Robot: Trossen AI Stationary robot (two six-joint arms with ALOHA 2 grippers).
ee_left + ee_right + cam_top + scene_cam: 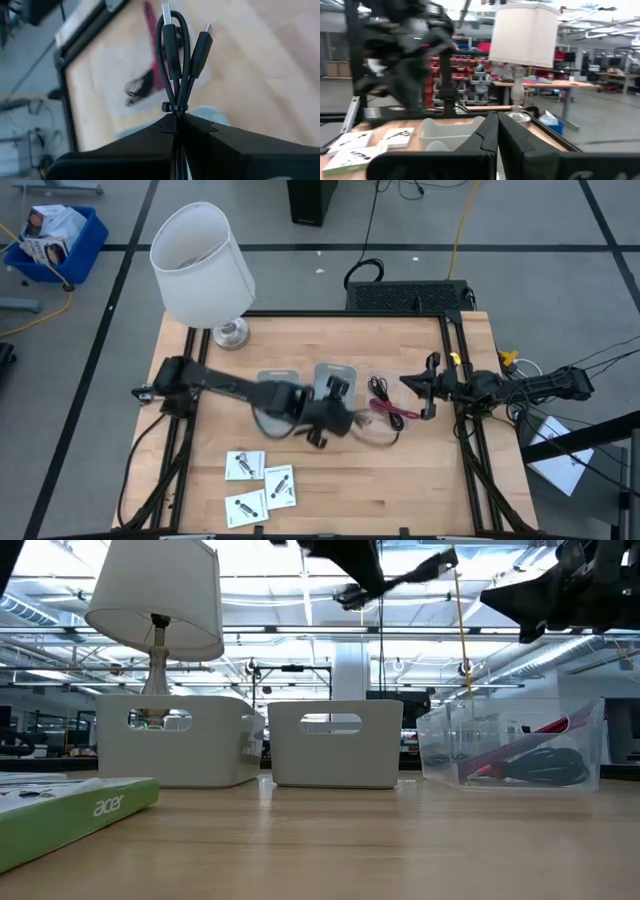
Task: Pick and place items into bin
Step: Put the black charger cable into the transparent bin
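Note:
My left gripper (pixel 175 119) is above the table's middle (pixel 335 418), raised over the clear bin (pixel 385 412), and is shut on a black cable bundle (pixel 176 55). The clear bin (pixel 515 745) holds red-and-black cables (pixel 520 758) lying on its bottom. Two white bins (pixel 275 385) (pixel 335 375) stand beside it on the left. Three white packets (pixel 245 465) (pixel 280 485) (pixel 245 505) lie flat near the table's near edge. My right gripper (pixel 408 382) (pixel 497 125) waits, shut and empty, right of the clear bin. My left gripper pinches the black cable bundle between its two fingers just below the small tie (pixel 175 106) that binds it. The looped cable and its two plugs (pixel 202 42) stick out past the fingertips. The bundle is lifted clear, above the clear bin.
A big white lamp (pixel 205 265) stands at the table's far left corner. A green-and-white box (pixel 70 805) lies close to the low camera on the left. Bare wood lies between the packets and the table's right edge (pixel 420 490). A black frame (pixel 455 330) borders the table.

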